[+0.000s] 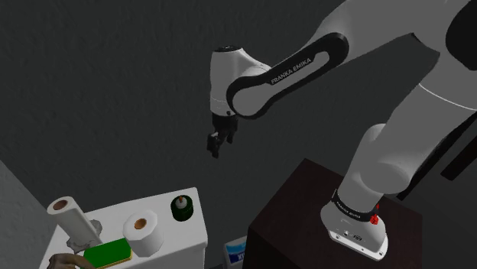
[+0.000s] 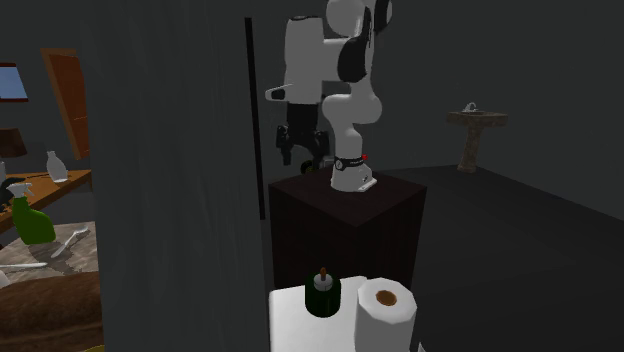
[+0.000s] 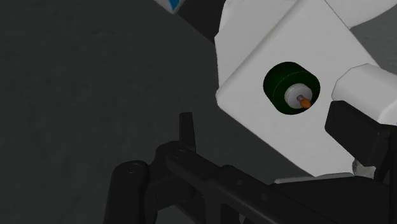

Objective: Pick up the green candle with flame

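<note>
Counting big to small: one white arm (image 1: 283,72) on one dark stand (image 1: 294,218). One white worktop (image 1: 195,228) at the shoulder view's lower left carries two paper rolls, tall roll (image 1: 70,218) and short roll (image 1: 142,231), plus one green sponge (image 1: 107,252). One dark green candle (image 1: 182,208) stands at its far right corner, just beside the short roll. Tool (image 1: 216,150) hangs high above, well apart from the candle, fingers spread, holding nothing.

- The white arm (image 1: 290,72) rose from 4 o'clock in the shoulder view, then bent at its elbow toward 9 o'clock.
- Its black gripper (image 1: 217,147) hung pointing to 6 o'clock, fingers (image 3: 356,130) apart and empty.
</note>
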You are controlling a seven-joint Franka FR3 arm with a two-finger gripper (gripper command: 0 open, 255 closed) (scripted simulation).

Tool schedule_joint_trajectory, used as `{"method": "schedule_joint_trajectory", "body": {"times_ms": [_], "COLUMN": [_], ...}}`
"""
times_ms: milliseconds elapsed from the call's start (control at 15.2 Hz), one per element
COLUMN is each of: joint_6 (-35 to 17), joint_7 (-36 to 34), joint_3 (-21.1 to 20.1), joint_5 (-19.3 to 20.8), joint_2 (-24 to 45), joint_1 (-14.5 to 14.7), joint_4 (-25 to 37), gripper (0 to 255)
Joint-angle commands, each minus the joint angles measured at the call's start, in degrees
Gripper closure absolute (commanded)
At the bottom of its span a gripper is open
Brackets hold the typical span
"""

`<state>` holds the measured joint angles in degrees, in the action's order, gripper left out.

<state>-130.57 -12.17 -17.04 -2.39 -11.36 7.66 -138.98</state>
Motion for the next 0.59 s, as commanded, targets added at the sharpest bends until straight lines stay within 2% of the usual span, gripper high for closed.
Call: {"method": "schedule_joint_trajectory", "body": {"times_ms": [0,528], "joint_6": [-2.4,-8.9], "joint_7": [-2.1,-12.5], "joint_3": [-1.3,-3.6], "joint_5": [1.5,10.6], "joint_2": [4.5,22.4], "joint_1": [0.2,3.2], "joint_4": [1.8,10.9], "gripper": [0,0]}}
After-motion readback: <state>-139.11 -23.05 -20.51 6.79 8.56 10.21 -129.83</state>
